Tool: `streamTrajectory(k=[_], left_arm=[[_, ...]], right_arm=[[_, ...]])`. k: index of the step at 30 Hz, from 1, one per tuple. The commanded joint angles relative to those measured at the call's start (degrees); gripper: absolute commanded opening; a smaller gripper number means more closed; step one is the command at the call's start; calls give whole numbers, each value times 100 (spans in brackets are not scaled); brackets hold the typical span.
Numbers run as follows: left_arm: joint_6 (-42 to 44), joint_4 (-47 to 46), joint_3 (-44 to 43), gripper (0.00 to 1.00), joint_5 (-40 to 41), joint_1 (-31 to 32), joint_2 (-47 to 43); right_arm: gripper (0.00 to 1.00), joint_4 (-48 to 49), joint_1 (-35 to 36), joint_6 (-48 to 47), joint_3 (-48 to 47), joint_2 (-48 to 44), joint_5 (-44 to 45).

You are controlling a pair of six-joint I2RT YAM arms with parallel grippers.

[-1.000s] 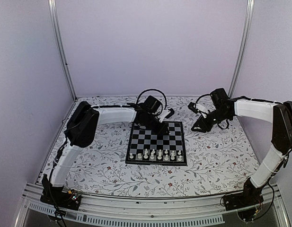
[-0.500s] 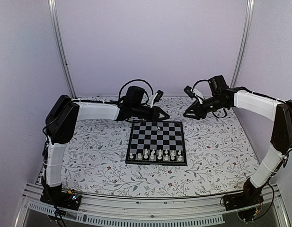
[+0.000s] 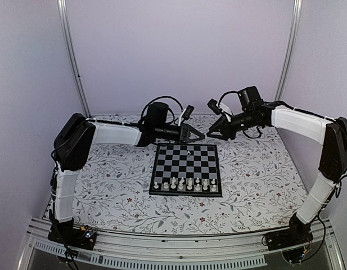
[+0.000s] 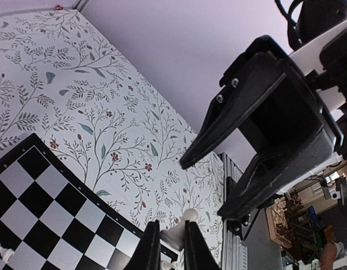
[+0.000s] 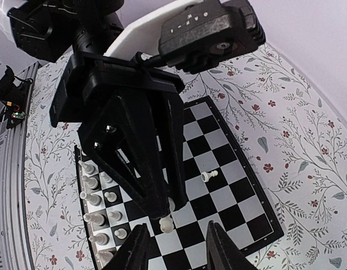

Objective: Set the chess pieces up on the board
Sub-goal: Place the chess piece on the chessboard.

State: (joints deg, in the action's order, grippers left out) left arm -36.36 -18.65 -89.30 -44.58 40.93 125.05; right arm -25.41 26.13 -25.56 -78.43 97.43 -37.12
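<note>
My left gripper (image 3: 199, 136) hangs above the far edge of the board (image 3: 187, 166), shut on a white pawn (image 4: 177, 237) whose round head pokes out past the fingertips. In the right wrist view the same pawn (image 5: 166, 224) sits at the tip of the left gripper (image 5: 166, 211). My right gripper (image 3: 210, 134) faces it tip to tip, open, with its fingers (image 5: 134, 250) on either side just short of the pawn. Another pawn (image 5: 208, 175) lies on its side on the board (image 5: 235, 203). Two rows of white pieces (image 3: 184, 183) stand at the near edge.
The floral table surface (image 3: 257, 174) surrounds the board. Metal frame posts (image 3: 72, 62) rise at the back corners against pale walls. The right gripper's open fingers (image 4: 257, 129) fill the upper right of the left wrist view.
The left arm rose almost straight up near the board's far edge, carrying the pawn. The right gripper swung left toward it, so the two tips now nearly meet.
</note>
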Motion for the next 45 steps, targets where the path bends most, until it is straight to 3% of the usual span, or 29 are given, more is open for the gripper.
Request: streamTrajectory(k=[1, 23, 30, 35, 41, 45], left_arm=[[-228, -420, 92, 13, -292, -59, -187], [-883, -1366, 421, 13, -619, -143, -196], [-1361, -2049, 562, 13, -811, -182, -126], [-1380, -2071, 593, 19, -779, -194, -135], [-970, -1338, 739, 33, -426, -393, -391], [148, 569, 616, 38, 448, -573, -798]], right_arm=[[36, 109, 94, -10, -205, 183, 0], [27, 12, 184, -89, -91, 221, -367], [9, 20, 184, -79, -75, 223, -611], [4, 18, 187, -71, -85, 233, -671], [3, -3, 187, -163, -89, 190, -298], [3, -77, 218, -259, -93, 198, 1]])
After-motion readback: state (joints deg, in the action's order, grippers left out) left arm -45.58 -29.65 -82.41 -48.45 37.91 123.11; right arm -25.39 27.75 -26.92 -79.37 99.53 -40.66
